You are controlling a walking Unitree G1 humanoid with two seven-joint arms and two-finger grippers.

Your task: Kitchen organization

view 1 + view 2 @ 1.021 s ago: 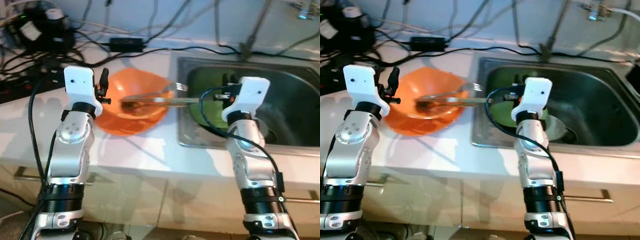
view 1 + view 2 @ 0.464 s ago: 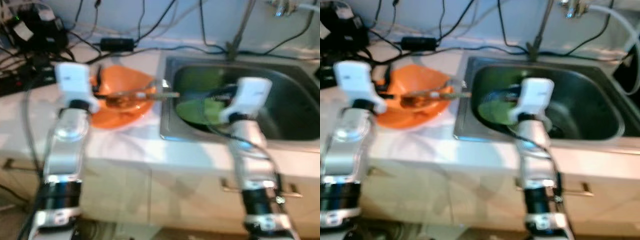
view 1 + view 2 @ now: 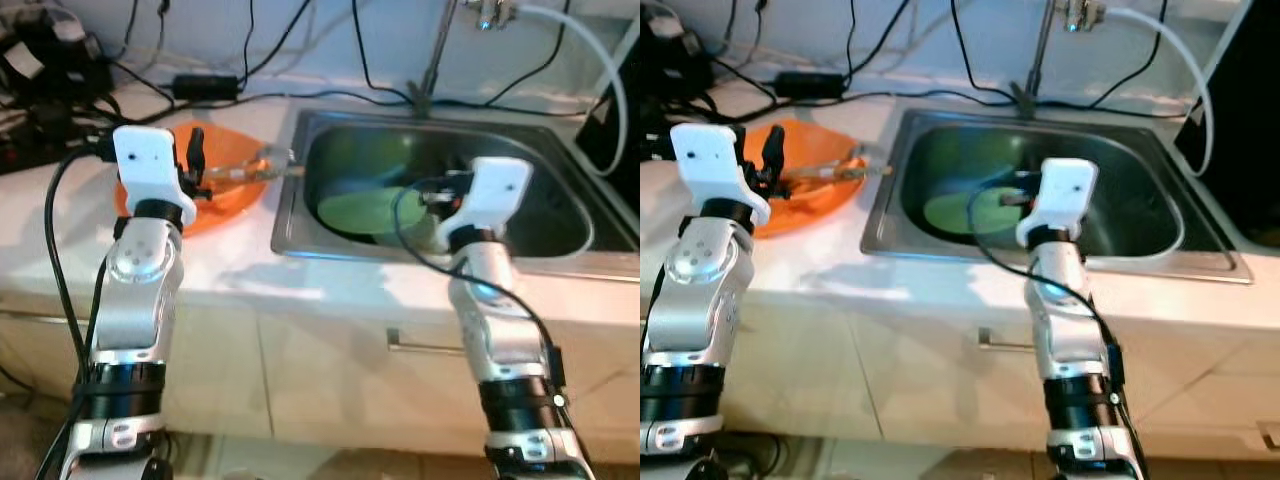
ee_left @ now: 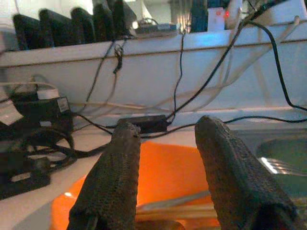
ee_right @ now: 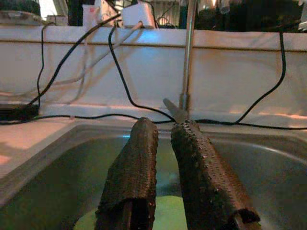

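Black fingers (image 4: 120, 187) of the left gripper (image 4: 168, 191) stand apart with nothing between them, hovering above the near left part of an orange bowl (image 3: 225, 195) on the white worktop (image 3: 250, 270). Metal utensils (image 3: 245, 172) lie across the bowl, their ends reaching right toward the sink (image 3: 300, 235); a fork's tines seem to show at the sink edge in the left wrist view, though blur hides the detail.

The right gripper (image 5: 165, 182) has its fingers (image 5: 134, 177) narrowly parted, a thin gap between them, and grips nothing. It hangs over the steel sink, high above a green plate (image 3: 365, 212) lying on the sink floor. A tap (image 3: 440, 50) stands at the far rim, with a hose (image 3: 590, 50) curving off to the right. Black cables (image 3: 200, 85) trail across the far worktop, thickest at the far left.

Judging by this, tidying is at an early stage: bowl, utensils and plate all sit loose. To lift the utensils well, the left gripper should probably drop lower and close across the handles near their middle, so they do not tip. The bowl may slide on the smooth worktop, so a slow approach seems wise.
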